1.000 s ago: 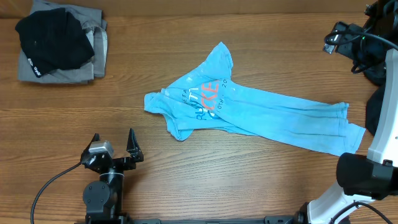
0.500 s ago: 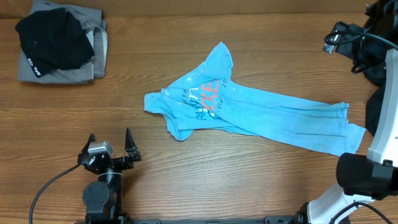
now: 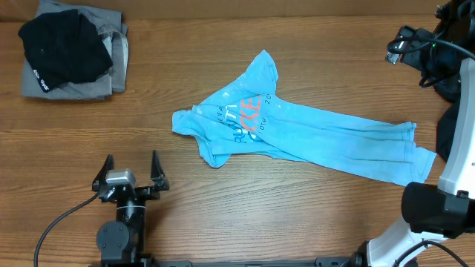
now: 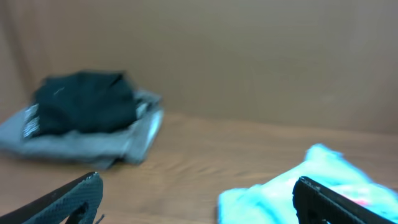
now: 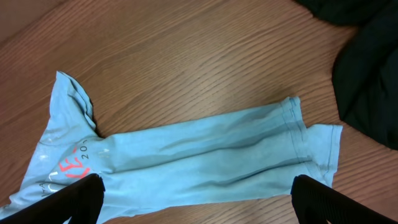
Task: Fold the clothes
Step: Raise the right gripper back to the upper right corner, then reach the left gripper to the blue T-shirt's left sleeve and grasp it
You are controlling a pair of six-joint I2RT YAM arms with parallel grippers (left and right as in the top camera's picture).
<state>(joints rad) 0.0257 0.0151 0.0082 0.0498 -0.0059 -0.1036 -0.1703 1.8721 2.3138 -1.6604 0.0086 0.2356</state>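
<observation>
Shirt: The blue T-shirt (image 3: 297,130) lies in the middle of the table (image 3: 245,222). It is bunched up long and thin, with the pink letters facing up. The letter end is on the left and the bottom edge is on the right.
Other clothes: A pile of black and grey clothes (image 3: 70,55) sits in the far left corner, well apart from the shirt.
Left pincer: The left gripper (image 3: 132,162) is wide open and holds nothing. It is well above the table near the front and is not touching the shirt.
Right pincer: The right gripper (image 5: 196,186) is wide open and empty too. It hangs high over the shirt and looks down on it.
Job now: I think the shirt has to be pulled flat first. It is not folded yet.
How to do it well: The left pincer should pinch the letter end and the right pincer the bottom edge. Go down low so one finger slides under the cloth. Then pull the two ends apart gently until the bumps are gone.
Watch out: The shirt looks twisted, so a pinch may grab two layers. Soft cloth can also slip out.
Table: It is brown wood with lines and looks smooth. Cloth should slide on it easily.
Room: A plain brown wall (image 4: 249,62) stands behind the table. Some dark cloth (image 5: 367,81) lies near the shirt's bottom edge.
</observation>
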